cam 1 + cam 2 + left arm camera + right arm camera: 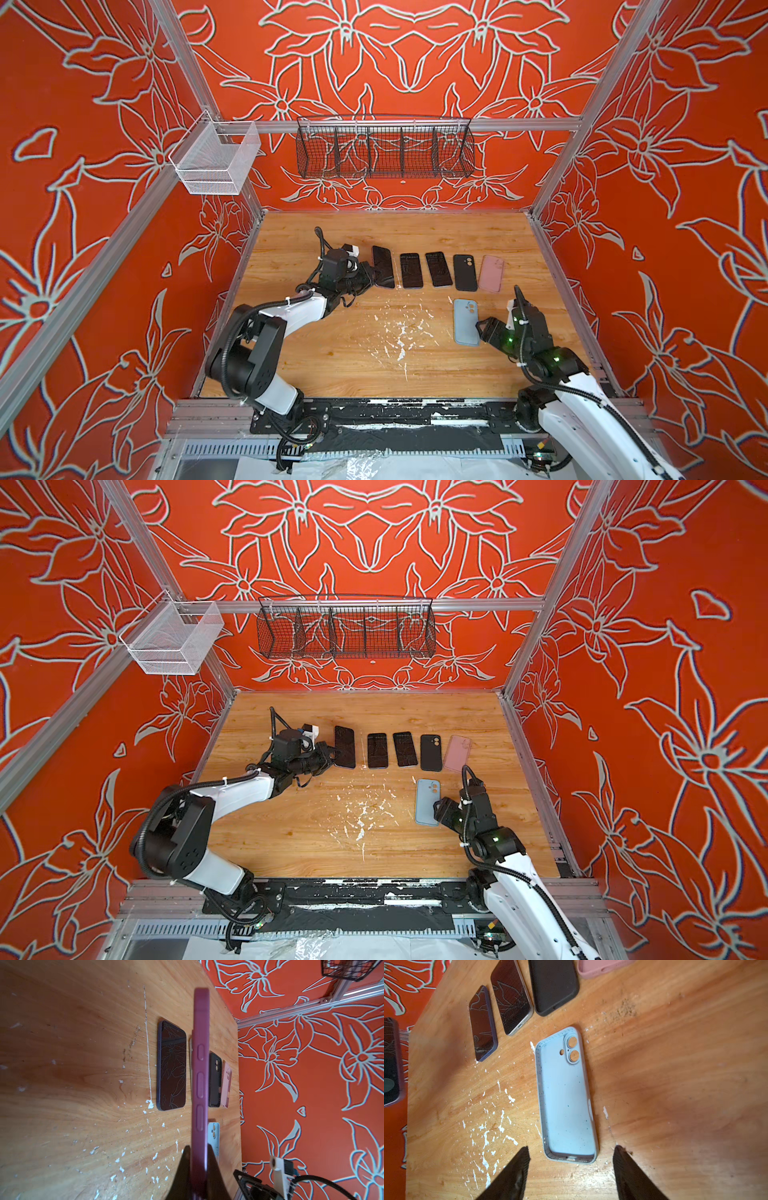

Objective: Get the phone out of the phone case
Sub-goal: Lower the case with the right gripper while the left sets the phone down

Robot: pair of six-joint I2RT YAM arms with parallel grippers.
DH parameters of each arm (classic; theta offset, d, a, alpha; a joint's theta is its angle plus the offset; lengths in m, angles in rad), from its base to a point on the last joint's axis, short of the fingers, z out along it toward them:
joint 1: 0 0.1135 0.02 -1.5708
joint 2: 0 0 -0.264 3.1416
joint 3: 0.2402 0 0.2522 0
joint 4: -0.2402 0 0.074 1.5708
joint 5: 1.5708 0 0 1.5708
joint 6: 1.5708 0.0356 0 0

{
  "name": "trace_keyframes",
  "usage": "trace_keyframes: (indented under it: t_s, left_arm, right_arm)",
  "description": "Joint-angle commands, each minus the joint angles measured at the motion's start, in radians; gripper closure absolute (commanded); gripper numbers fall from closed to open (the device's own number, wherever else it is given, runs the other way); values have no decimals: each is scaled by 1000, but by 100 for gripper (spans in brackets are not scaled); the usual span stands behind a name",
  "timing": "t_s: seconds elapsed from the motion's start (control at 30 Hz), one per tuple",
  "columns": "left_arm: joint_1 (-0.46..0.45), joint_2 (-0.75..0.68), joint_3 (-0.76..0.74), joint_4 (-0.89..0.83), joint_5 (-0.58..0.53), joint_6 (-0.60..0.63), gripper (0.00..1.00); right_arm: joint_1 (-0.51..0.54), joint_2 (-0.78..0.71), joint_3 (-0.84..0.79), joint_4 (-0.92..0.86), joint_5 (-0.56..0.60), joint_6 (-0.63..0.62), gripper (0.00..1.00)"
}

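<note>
A phone with a dark screen (383,266) sits in a purple case (200,1084) at the left end of the row, screen up. My left gripper (371,277) (199,1148) is shut on its near end, one finger on each face. Whether the phone rests on the table I cannot tell. An empty light blue case (465,322) (566,1095) lies open side up on the wood. My right gripper (480,328) (571,1151) stands open just to the right of the blue case's bottom end. Nothing is between its fingers.
Two bare phones (411,270) (438,269), a black case (465,272) and a pink case (491,273) lie in a row on the wooden table (332,357). White paint flecks (401,336) mark the middle. A white mesh basket (216,160) and a black wire basket (384,149) hang on the frame.
</note>
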Motion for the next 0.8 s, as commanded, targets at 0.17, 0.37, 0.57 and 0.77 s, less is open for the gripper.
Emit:
trace_keyframes:
  t_s: [0.17,0.37,0.57,0.77]
  left_arm:
    - [8,160,68,121,-11,78,93]
    - [7,235,82,116,-41,90,88]
    - [8,291,100,99,-58,104,78]
    - [9,312,105,93,-67,114,70]
  right_arm:
    - [-6,61,50,12,41,-68,33]
    - [-10,70,46,21,43,-79,33]
    - [-16,76,50,23,44,-98,33]
    - [-24,125,72,37,30,-131,31]
